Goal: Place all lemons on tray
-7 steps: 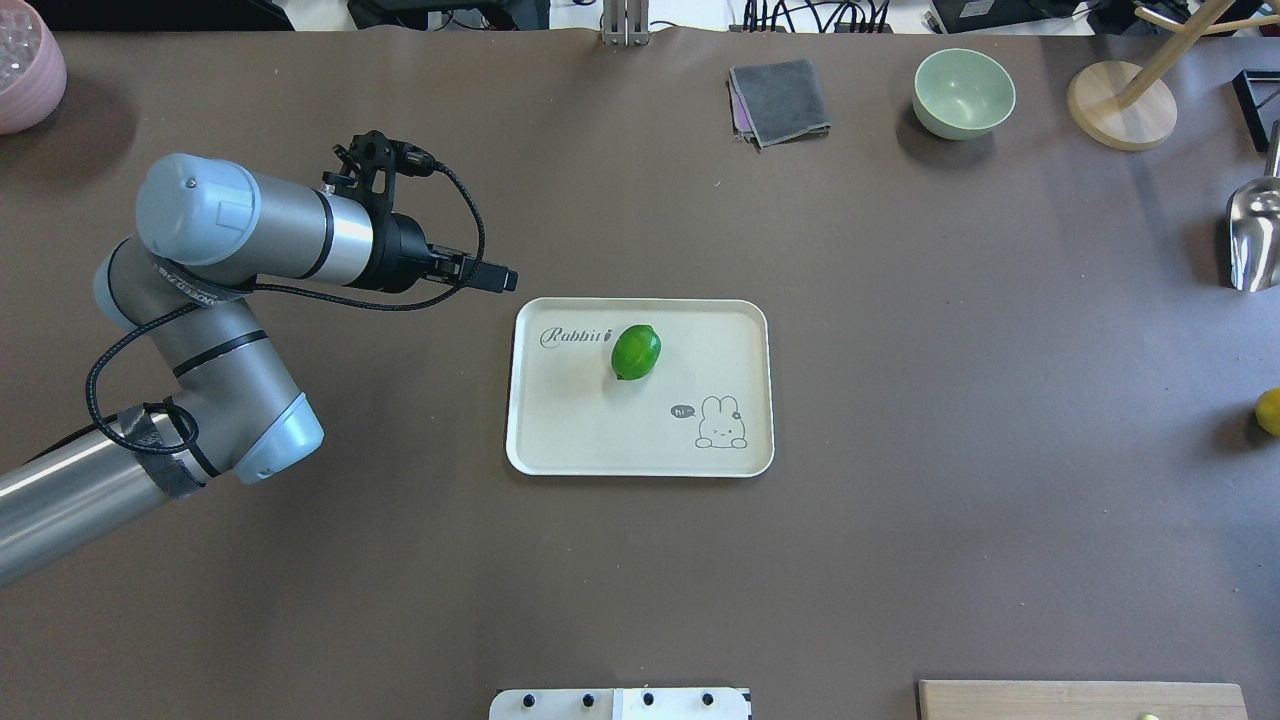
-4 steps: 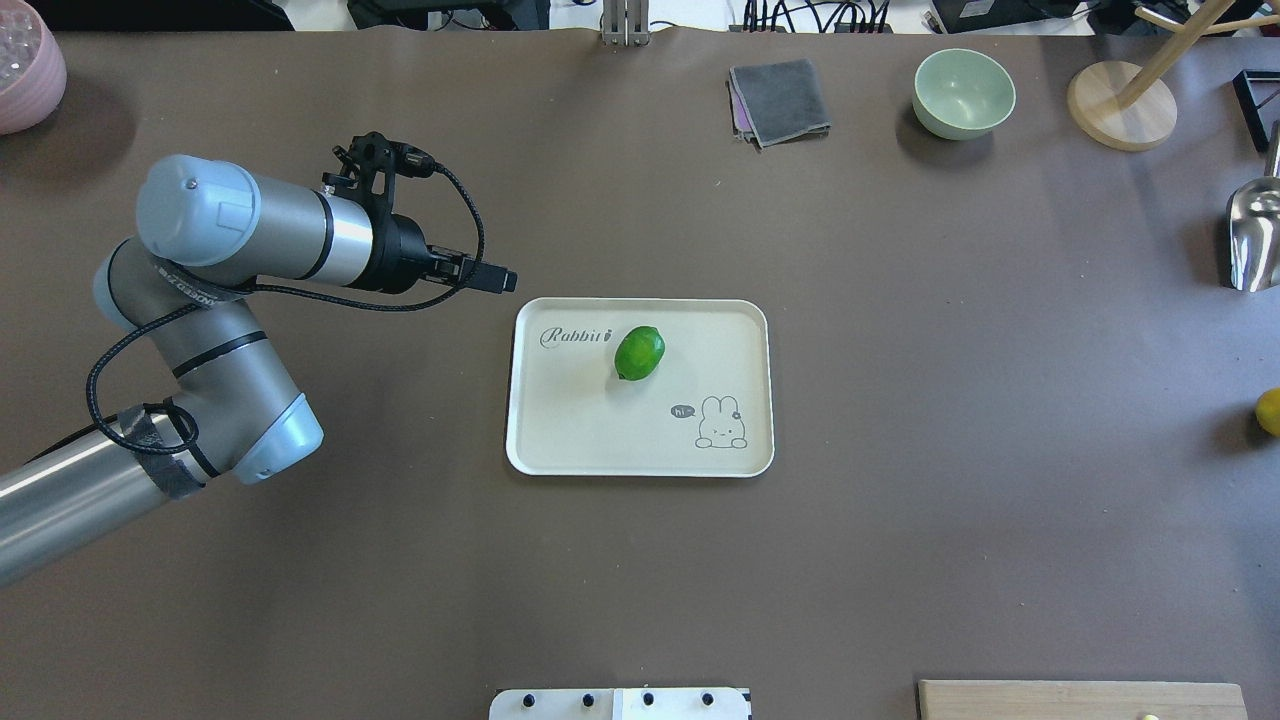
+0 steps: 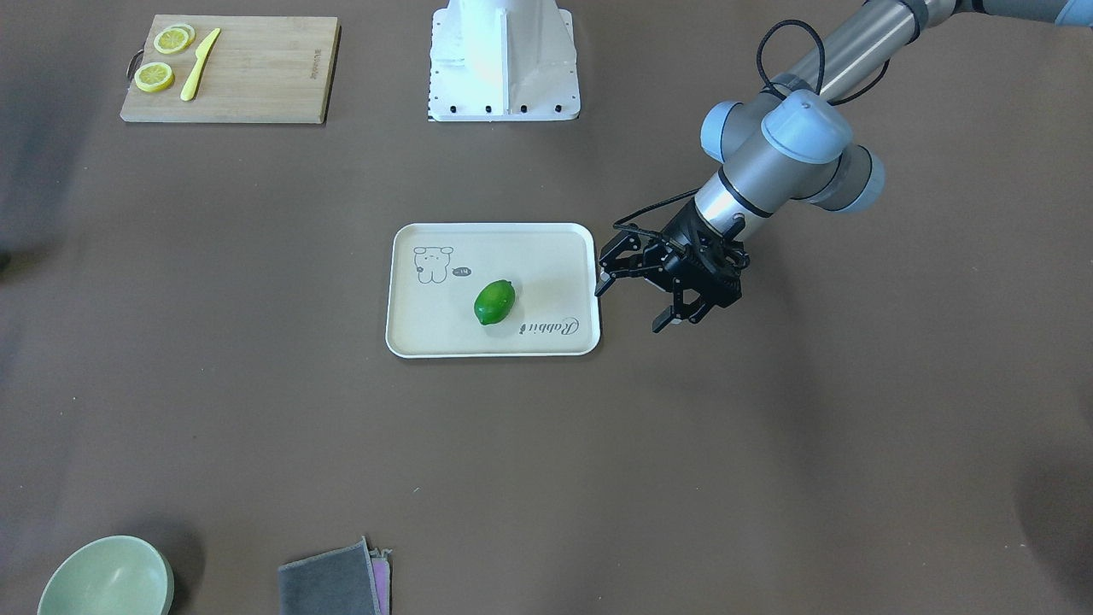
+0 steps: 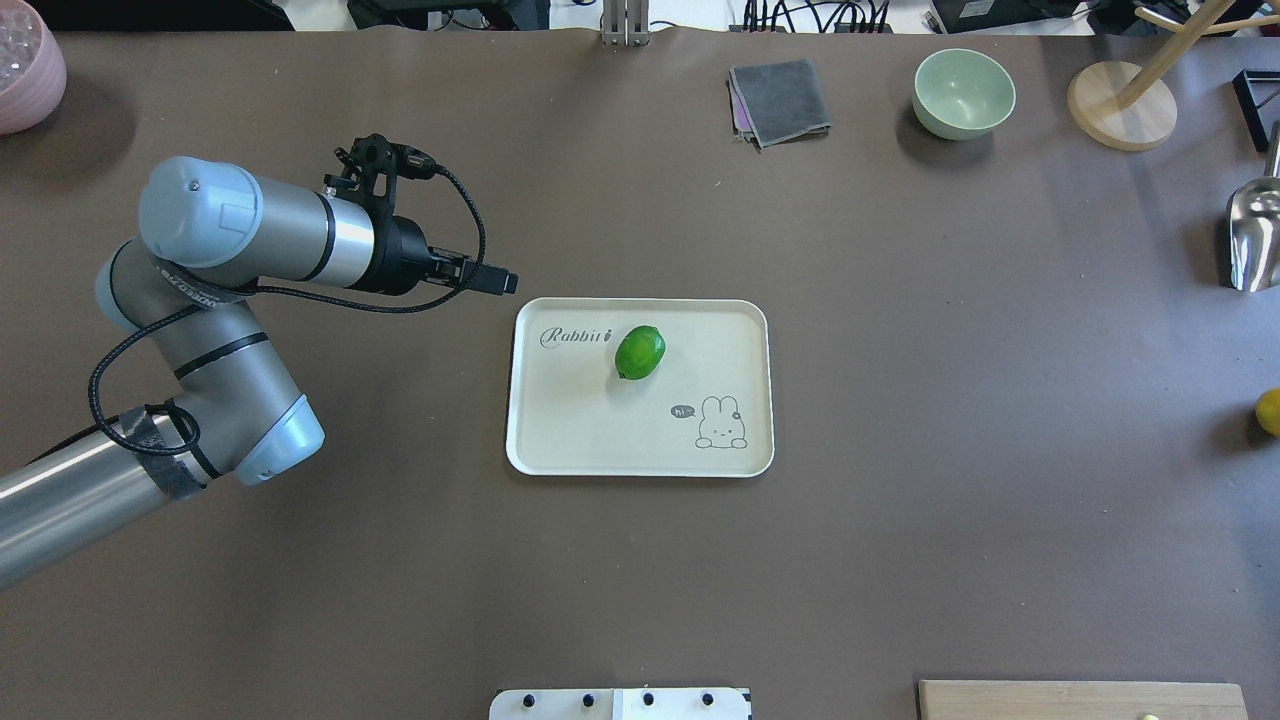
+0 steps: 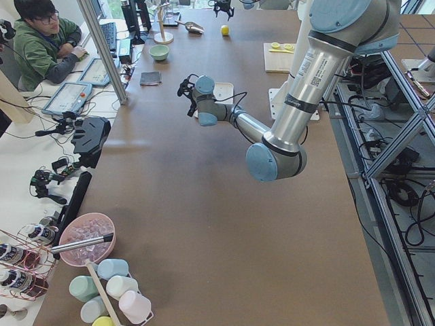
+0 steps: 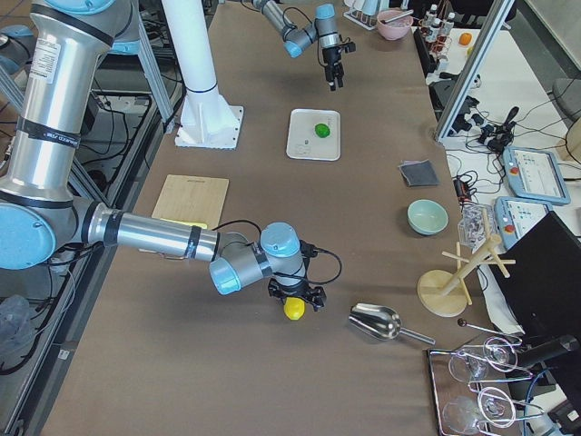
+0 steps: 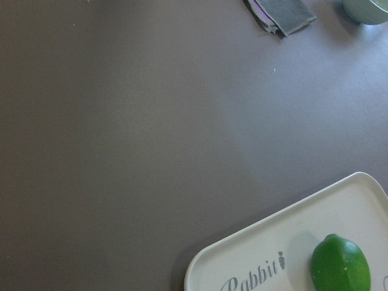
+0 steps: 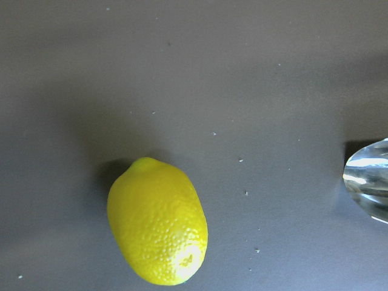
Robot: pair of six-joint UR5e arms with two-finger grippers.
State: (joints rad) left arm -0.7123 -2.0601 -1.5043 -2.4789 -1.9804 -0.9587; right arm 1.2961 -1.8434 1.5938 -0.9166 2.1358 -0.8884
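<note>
While the left claw (image 3: 632, 305) hangs just off the short edge of the tray (image 3: 444, 329) that carries the "Rabbit" print, its two fingers stand spread wide with nothing between them. The green lemon (image 3: 494, 301) lies on its side on the tray, a little way in from that claw. It is right beside the printed word and apart from the rabbit drawing toward the tray's far end. Seen from the left wrist, the green lemon and a rounded corner of the tray sit at the bottom of the view. Bare table stretches ahead of the claw, and a folded grey cloth (image 7: 280, 13) lies well beyond it.

The right claw (image 6: 295, 295) is well apart from the tray, out toward the table's end. It sits directly over the yellow lemon (image 6: 293, 310), which lies on the bare table. Only the side cameras catch this claw, which is spread and does not touch the fruit. The right wrist camera looks straight down on the yellow lemon lying on its side. A shiny metal scoop (image 8: 367, 179) lies off to one side of that claw, near the fruit but apart from it.
</note>
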